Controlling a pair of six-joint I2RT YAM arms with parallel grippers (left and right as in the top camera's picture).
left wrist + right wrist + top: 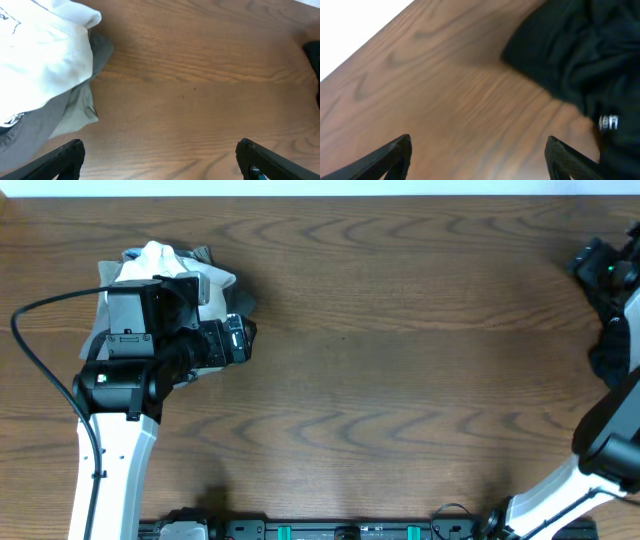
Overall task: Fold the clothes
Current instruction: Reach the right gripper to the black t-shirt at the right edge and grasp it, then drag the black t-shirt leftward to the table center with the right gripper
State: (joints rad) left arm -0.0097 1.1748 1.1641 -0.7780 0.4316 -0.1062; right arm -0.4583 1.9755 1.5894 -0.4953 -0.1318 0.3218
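Observation:
The black polo shirt (580, 55) lies crumpled at the table's far right edge, with white lettering (609, 121) showing. In the overhead view it is a dark heap (608, 356), partly hidden by the right arm. My right gripper (477, 147) is open and empty over bare wood just left of the shirt. In the overhead view the right gripper (603, 266) is at the far right. My left gripper (159, 152) is open and empty over bare wood. It sits beside the pile at the left in the overhead view (238, 340).
A pile of crumpled garments lies at the back left: a white one (40, 55) on top of a grey one (30, 130) and an olive one (80, 110). The pile also shows in the overhead view (160, 262). The table's far edge (350, 35) is close to the right gripper.

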